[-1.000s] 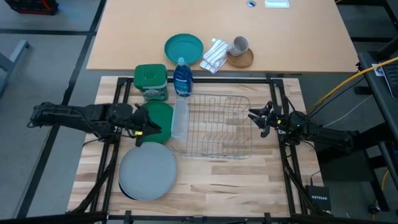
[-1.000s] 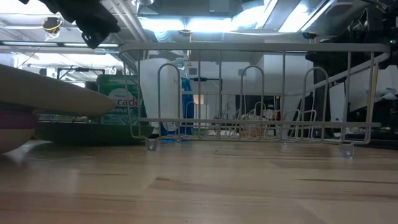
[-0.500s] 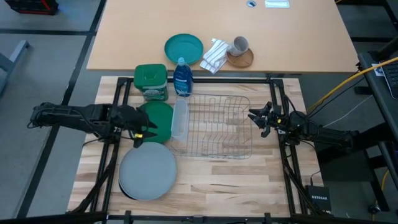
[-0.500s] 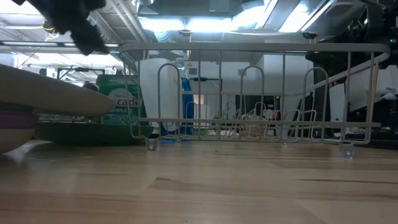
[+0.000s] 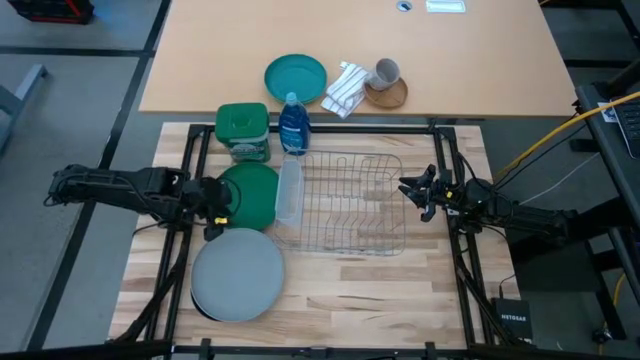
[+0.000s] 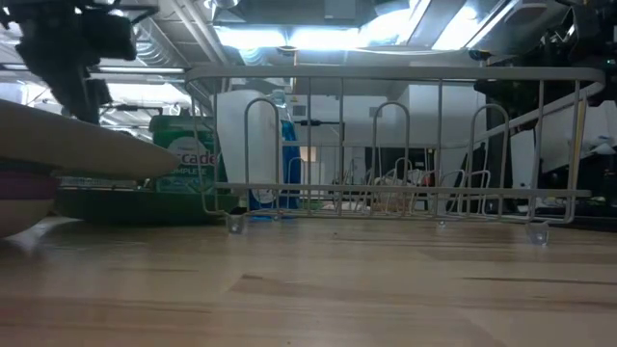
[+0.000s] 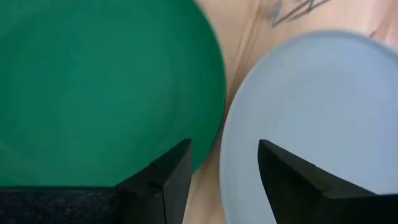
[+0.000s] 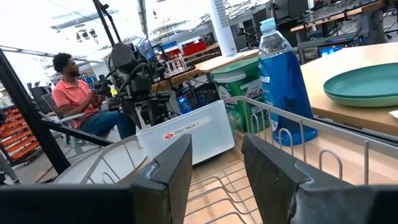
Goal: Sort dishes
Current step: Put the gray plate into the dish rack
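Observation:
A green plate (image 5: 252, 193) lies flat on the table left of the wire dish rack (image 5: 350, 205). A large light grey plate (image 5: 238, 273) tops a stack nearer the front. In the low view the stack shows the grey plate (image 6: 77, 145) over a magenta one (image 6: 24, 183) and a white one (image 6: 19, 224). My left gripper (image 5: 214, 211) is open and empty. It hovers over the bare wood between the green plate (image 7: 93, 87) and the grey plate (image 7: 323, 106). My right gripper (image 5: 414, 195) is open and empty at the rack's right end.
A white box (image 5: 289, 190) stands in the rack's left end. A green-lidded tub (image 5: 243, 130) and a blue soap bottle (image 5: 293, 125) stand behind the rack. A teal plate (image 5: 296, 77), a cloth (image 5: 347, 88) and a mug (image 5: 385, 72) sit on the far table. A person (image 8: 74, 99) sits beyond.
My left gripper has drawn back toward the table's left edge, off the green plate's near edge, and has come down a little. It has opened wider and stayed empty. The plates have not moved.

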`<control>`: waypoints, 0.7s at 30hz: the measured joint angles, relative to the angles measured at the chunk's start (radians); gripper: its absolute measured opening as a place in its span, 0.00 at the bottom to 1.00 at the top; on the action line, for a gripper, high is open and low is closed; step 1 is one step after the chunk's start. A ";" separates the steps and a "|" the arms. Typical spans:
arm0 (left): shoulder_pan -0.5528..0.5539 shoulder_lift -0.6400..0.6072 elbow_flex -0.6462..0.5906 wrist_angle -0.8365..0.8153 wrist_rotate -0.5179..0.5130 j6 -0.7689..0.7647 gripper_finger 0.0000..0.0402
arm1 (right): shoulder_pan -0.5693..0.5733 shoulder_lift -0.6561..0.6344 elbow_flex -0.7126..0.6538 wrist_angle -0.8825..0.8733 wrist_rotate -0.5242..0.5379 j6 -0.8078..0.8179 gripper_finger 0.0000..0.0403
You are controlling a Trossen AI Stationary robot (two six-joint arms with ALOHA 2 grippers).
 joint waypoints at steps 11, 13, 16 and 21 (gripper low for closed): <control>0.000 0.071 -0.047 -0.014 0.041 -0.069 0.43 | 0.000 0.000 0.000 -0.003 0.000 0.000 0.37; 0.000 0.086 -0.055 -0.009 0.041 -0.074 0.43 | 0.000 0.000 0.000 -0.003 0.000 0.000 0.37; 0.000 0.105 -0.056 0.007 0.044 -0.078 0.43 | 0.000 0.000 0.000 -0.004 0.000 0.000 0.37; 0.000 0.145 -0.056 0.003 0.073 -0.079 0.43 | 0.000 0.000 0.000 -0.005 0.000 0.000 0.37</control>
